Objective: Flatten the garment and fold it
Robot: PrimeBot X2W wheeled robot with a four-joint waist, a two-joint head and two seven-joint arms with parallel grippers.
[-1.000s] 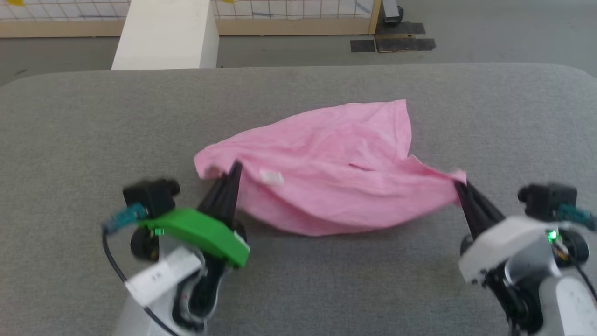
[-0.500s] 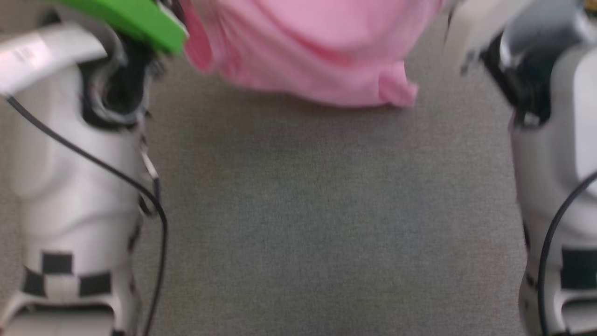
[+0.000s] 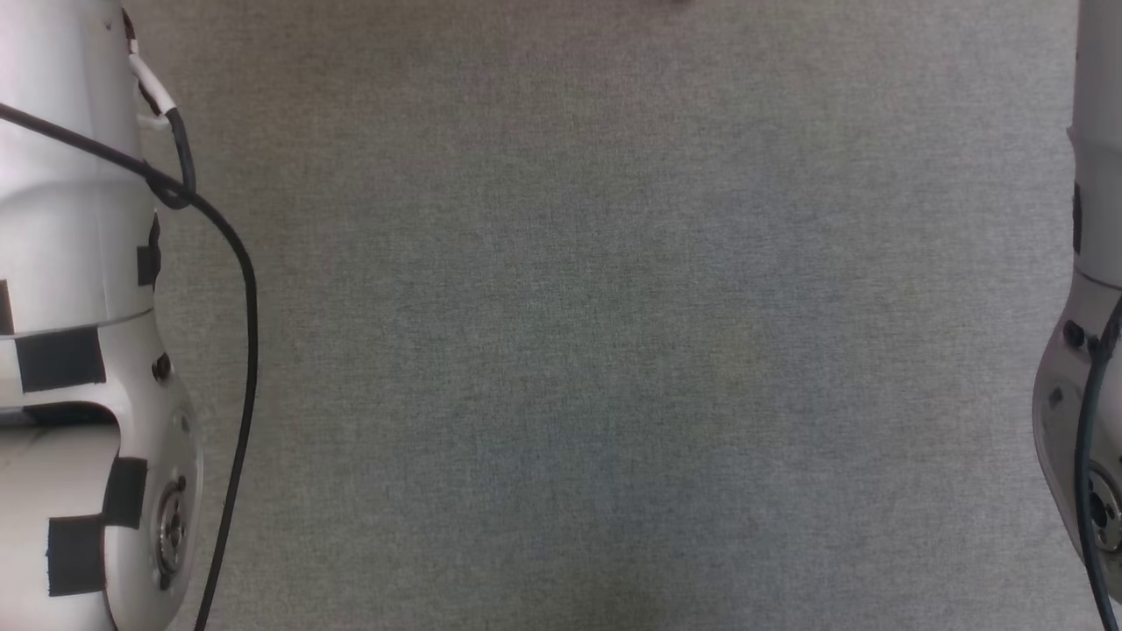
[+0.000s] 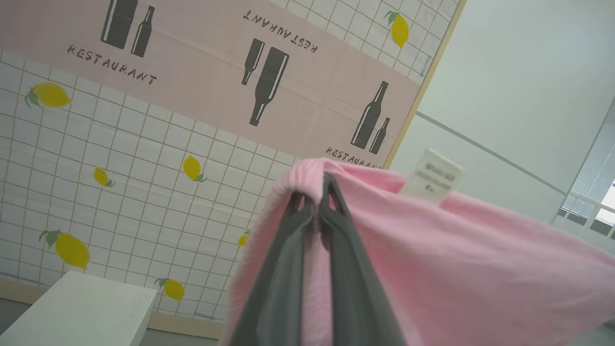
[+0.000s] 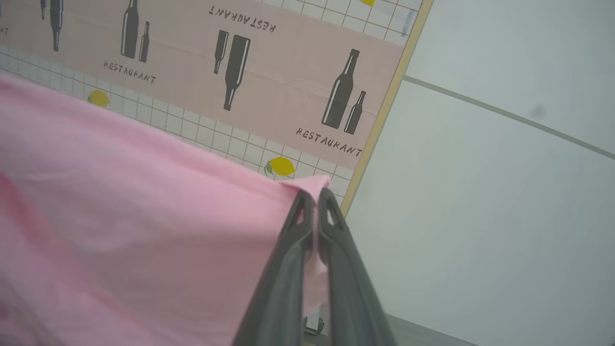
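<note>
The garment (image 4: pixel 480 250) hangs in the air, stretched between the two pincers and seen against the wall, not lying on the worktop. A small white label (image 4: pixel 432 177) stands up from its top edge near the left gripper (image 4: pixel 314 192); its print is too blurred to read. The left gripper is clenched on the gathered pink edge, fingers pressed together with cloth draped over both sides. The right gripper (image 5: pixel 314 194) is clenched on a thin corner of the pink cloth, which spreads away to that view's left.

Behind them, a pink banner (image 4: pixel 192 62) repeats the word RESTAURANT under dark bottle shapes, above white grid tiles with lemons. A white box (image 4: pixel 81 312) sits below.

In the head view, the left forearm (image 3: pixel 70 350) and the right forearm (image 3: pixel 1096 263) reach forward along the side edges of the grey worktop (image 3: pixel 570 350).
</note>
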